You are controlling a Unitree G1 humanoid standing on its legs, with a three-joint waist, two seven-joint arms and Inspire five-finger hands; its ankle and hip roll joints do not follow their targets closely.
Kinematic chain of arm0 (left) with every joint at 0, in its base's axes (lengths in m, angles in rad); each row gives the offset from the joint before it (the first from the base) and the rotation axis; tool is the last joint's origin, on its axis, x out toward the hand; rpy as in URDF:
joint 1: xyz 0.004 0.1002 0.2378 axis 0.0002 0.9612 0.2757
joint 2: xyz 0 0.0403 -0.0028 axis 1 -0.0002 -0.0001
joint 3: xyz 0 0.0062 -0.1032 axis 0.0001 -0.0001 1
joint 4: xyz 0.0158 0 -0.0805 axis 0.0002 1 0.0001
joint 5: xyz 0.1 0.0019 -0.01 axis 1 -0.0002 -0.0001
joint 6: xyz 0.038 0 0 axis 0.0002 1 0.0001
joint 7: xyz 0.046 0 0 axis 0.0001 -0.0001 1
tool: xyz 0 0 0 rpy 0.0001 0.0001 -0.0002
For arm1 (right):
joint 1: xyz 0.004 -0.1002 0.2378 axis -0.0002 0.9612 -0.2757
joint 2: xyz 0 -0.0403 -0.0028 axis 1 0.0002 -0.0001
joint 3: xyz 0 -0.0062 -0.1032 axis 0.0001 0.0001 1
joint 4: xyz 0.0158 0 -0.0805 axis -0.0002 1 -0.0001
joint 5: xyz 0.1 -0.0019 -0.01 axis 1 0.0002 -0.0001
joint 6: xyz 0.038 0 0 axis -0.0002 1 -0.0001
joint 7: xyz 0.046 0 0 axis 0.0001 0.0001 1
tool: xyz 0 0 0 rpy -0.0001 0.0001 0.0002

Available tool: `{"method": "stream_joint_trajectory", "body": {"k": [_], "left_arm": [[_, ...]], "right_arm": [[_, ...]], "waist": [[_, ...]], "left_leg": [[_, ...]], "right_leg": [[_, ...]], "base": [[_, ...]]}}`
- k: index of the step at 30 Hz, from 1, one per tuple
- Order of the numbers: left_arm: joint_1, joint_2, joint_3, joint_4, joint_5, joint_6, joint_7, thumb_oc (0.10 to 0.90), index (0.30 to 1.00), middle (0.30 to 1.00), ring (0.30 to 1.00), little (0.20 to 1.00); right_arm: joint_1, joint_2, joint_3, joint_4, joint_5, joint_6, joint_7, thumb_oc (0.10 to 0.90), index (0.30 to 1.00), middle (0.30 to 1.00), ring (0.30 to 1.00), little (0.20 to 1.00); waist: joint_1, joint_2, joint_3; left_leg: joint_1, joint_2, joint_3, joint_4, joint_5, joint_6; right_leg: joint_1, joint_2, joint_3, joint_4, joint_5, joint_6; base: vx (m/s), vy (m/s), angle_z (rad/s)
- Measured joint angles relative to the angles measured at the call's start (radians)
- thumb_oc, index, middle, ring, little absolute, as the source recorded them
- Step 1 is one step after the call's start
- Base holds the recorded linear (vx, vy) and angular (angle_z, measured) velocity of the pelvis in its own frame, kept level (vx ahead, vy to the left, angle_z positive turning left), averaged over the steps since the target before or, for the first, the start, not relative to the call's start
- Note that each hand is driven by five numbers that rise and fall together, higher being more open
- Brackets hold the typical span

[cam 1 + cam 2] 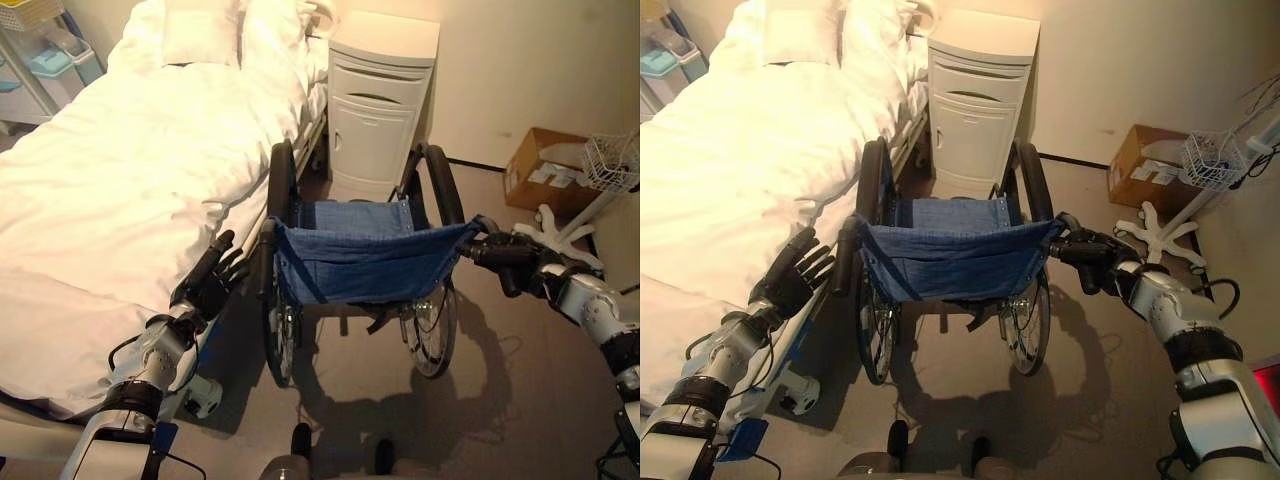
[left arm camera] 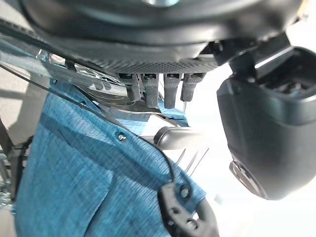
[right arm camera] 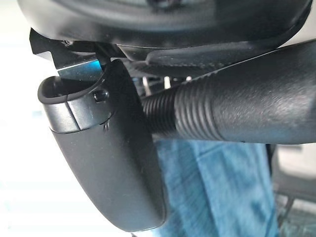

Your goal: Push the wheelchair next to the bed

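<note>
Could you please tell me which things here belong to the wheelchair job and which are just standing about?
Job: wheelchair; bed; right hand on its push handle; left hand open beside the other handle.
Standing about: bedside cabinet; cardboard box; white wire basket.

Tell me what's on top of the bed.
A white duvet covers the bed, with white pillows at its head. The mattress and anything under the duvet are hidden. The wheelchair stands beside the bed, not on it.

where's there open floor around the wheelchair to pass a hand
Open floor: right of the blue-seated black wheelchair, out to the brown cardboard box and white star-shaped stand base. Crowded: left, against the white-sheeted bed; ahead, the white bedside cabinet.
</note>
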Motion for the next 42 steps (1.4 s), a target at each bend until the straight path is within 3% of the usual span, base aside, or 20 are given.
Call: {"method": "stream_joint_trajectory", "body": {"k": [5, 9, 28, 33, 36, 42], "left_arm": [[0.035, -0.004, 0.019, 0.033, 0.001, -0.001, -0.032, 0.800, 0.900, 0.900, 0.900, 0.900], [0.064, -0.005, 0.025, 0.041, 0.002, -0.001, -0.044, 0.800, 0.900, 0.900, 0.900, 0.900], [0.113, -0.040, 0.089, 0.107, 0.037, -0.001, -0.072, 0.800, 0.900, 0.900, 0.900, 0.900], [0.157, -0.083, 0.108, 0.124, 0.041, -0.001, -0.101, 0.800, 0.900, 0.900, 0.900, 0.900], [0.188, -0.118, 0.129, 0.129, 0.044, -0.001, -0.107, 0.800, 0.900, 0.900, 0.900, 0.900], [0.197, -0.138, 0.129, 0.126, 0.044, -0.001, -0.118, 0.800, 0.900, 0.900, 0.900, 0.900]], "right_arm": [[0.063, -0.002, -0.029, -0.016, 0.188, 0.023, 0.026, 0.800, 0.900, 0.900, 0.900, 0.900], [0.095, -0.001, -0.038, -0.029, 0.268, 0.038, 0.036, 0.800, 0.900, 0.900, 0.900, 0.900], [0.126, -0.001, -0.077, -0.042, 0.265, 0.041, 0.083, 0.800, 0.900, 0.900, 0.900, 0.900], [0.205, -0.001, -0.078, -0.077, 0.499, 0.041, 0.084, 0.800, 0.900, 0.900, 0.900, 0.900], [0.274, 0.049, -0.148, -0.145, 0.543, 0.041, 0.080, 0.800, 0.900, 0.900, 0.900, 0.900], [0.292, 0.092, -0.155, -0.179, 0.611, 0.025, 0.013, 0.800, 0.900, 0.900, 0.900, 0.900]], "waist": [[-0.003, -0.001, 0.000], [-0.005, -0.001, 0.000], [-0.005, -0.001, 0.000], [-0.005, 0.001, 0.001], [-0.009, 0.006, 0.005], [-0.028, 0.007, 0.005]], "left_leg": [[0.003, 0.002, 0.009, 0.000, -0.002, -0.001], [0.006, 0.002, 0.017, 0.000, -0.004, 0.000], [0.007, 0.000, 0.021, 0.000, -0.010, -0.001], [0.007, 0.002, 0.027, 0.000, -0.012, 0.001], [0.007, 0.004, 0.042, 0.000, -0.015, 0.001], [0.009, 0.003, 0.046, 0.000, -0.015, 0.002]], "right_leg": [[-0.001, 0.000, 0.007, 0.000, 0.000, 0.000], [-0.002, 0.000, 0.011, 0.000, 0.000, 0.000], [-0.003, 0.000, 0.018, 0.000, 0.000, 0.001], [-0.007, 0.000, 0.026, 0.000, -0.001, 0.000], [-0.013, 0.002, 0.040, 0.000, -0.001, 0.000], [-0.014, 0.000, 0.042, 0.000, 0.001, 0.002]], "base": [[0.00, -0.005, -0.04], [-0.01, -0.003, -0.04], [0.00, 0.000, 0.00], [0.01, 0.001, -0.03], [0.02, 0.002, -0.14], [0.01, 0.000, -0.02]]}}
